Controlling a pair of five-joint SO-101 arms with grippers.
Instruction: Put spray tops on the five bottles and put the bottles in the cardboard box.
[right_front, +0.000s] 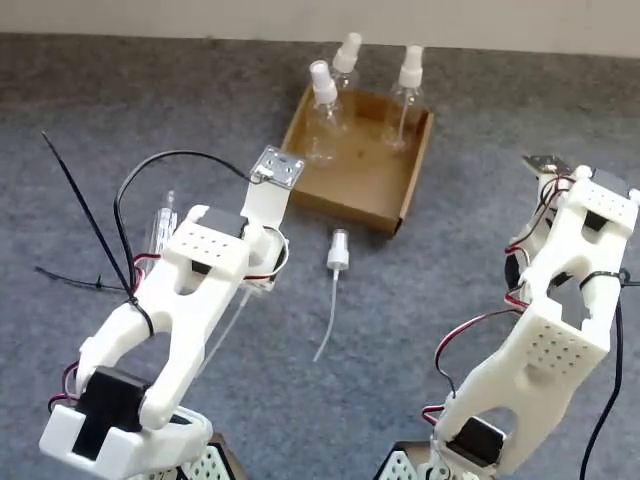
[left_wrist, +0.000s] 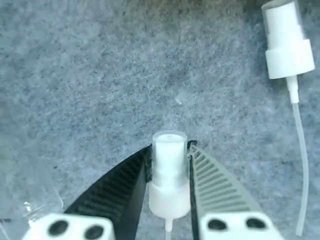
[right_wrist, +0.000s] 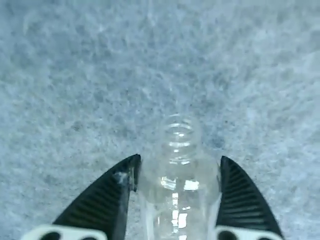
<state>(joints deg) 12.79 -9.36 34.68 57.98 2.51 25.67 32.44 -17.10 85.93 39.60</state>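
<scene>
The desk (right_front: 480, 120) wears a grey, felt-like nap. The left claw (left_wrist: 170, 148), one ribbed finger black and the other grey, is closed snugly on a white plastic spray top (left_wrist: 169, 182), a stepped cylinder with a thin tube coming out of its collar. A second spray top (right_front: 338, 255) lies loose on the felt just in front of the cardboard box (right_front: 410, 190), its long translucent dip tube trailing toward the arms. The right claw (right_wrist: 179, 160), with black ribbed fingers, is closing around the shoulders of a clear bottle (right_wrist: 177, 200) whose threaded neck is bare. In the shallow brown box stand three capped bottles (right_front: 325, 115), clear-walled with white tops. Beside the left arm (right_front: 190, 300) lies a clear cylinder (right_front: 160, 225), possibly another bottle.
</scene>
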